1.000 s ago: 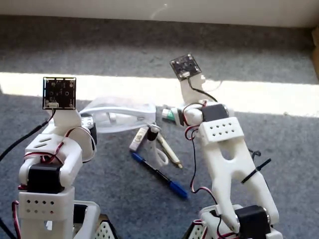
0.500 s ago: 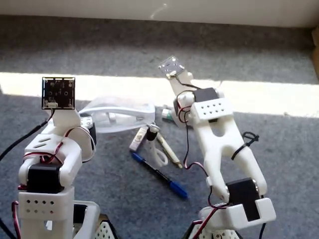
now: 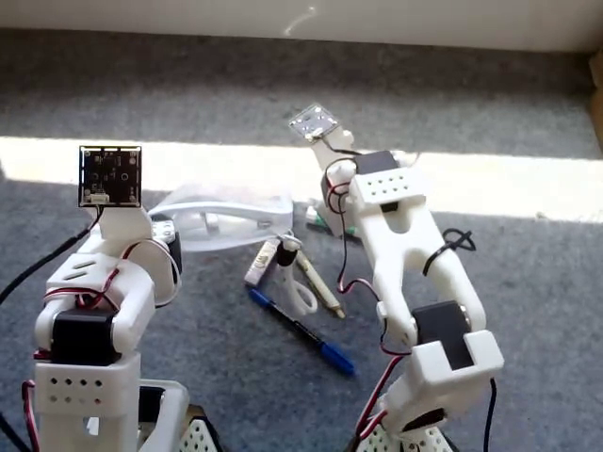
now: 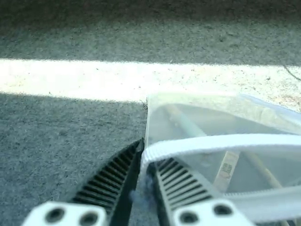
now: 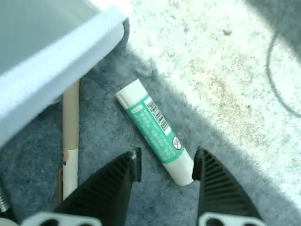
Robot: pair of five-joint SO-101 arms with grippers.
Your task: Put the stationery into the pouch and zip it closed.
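The clear pouch with a white zipper band is held open above the grey carpet. My left gripper is shut on the pouch's zipper edge at its corner. A green and white glue stick lies beside the pouch mouth, and my right gripper hangs open just above it, one finger on each side of its end. In the high view the glue stick peeks out beside the right arm. A beige pen, scissors, a white eraser and a blue pen lie between the arms.
A bright sunlit strip crosses the carpet behind the pouch. A pale wall base runs along the far edge. A thin dark cable loops on the carpet near the glue stick.
The right arm has swung left and stretched forward, bringing its gripper over the glue stick. The left arm and pouch stayed still.
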